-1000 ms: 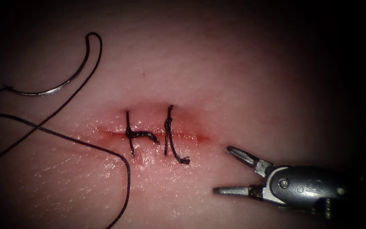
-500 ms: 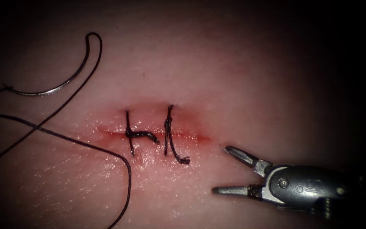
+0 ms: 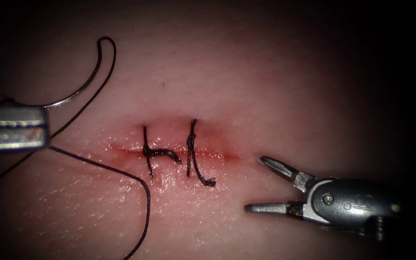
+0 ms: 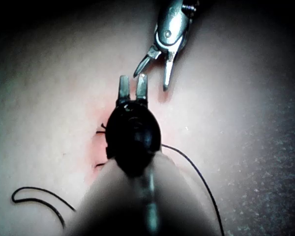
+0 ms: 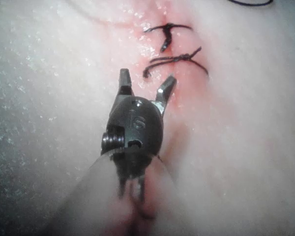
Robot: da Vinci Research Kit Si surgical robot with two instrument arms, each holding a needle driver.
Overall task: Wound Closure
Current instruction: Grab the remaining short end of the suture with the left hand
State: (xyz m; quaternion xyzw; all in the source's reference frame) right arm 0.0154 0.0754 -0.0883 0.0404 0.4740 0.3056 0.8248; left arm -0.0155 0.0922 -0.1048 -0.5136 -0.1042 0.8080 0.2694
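— Closest to the endoscope?

— The left tool [image 4: 132,81], a flat metal bar well left of the cut [image 3: 179,153]. That view shows its tip. Its own wrist view gives the tip: two jaws standing slightly apart, nothing between them, hanging above the tissue [image 3: 275,72].

— And the right tool?

— The right tool [image 3: 254,184] sits just right of the cut's right end, on the near side. Its jaws are spread wide and empty. The right wrist view confirms it, with the fingertips [image 5: 171,79] short of the nearest stitch.

— The thread?

— The thread [image 3: 111,168] runs loose over the tissue left of the cut and curls away on the near side. Neither tool holds it.

— The cut itself?

— Two dark stitches [image 3: 192,151] cross it, with short cut ends [image 3: 208,182] on the near side and red fluid [image 3: 217,155] along the line.

— Where's the needle?

— The needle [image 3: 68,99] lies flat on the tissue, beyond the cut and well to its left. It's free, not in the tissue, and no tool grips it.
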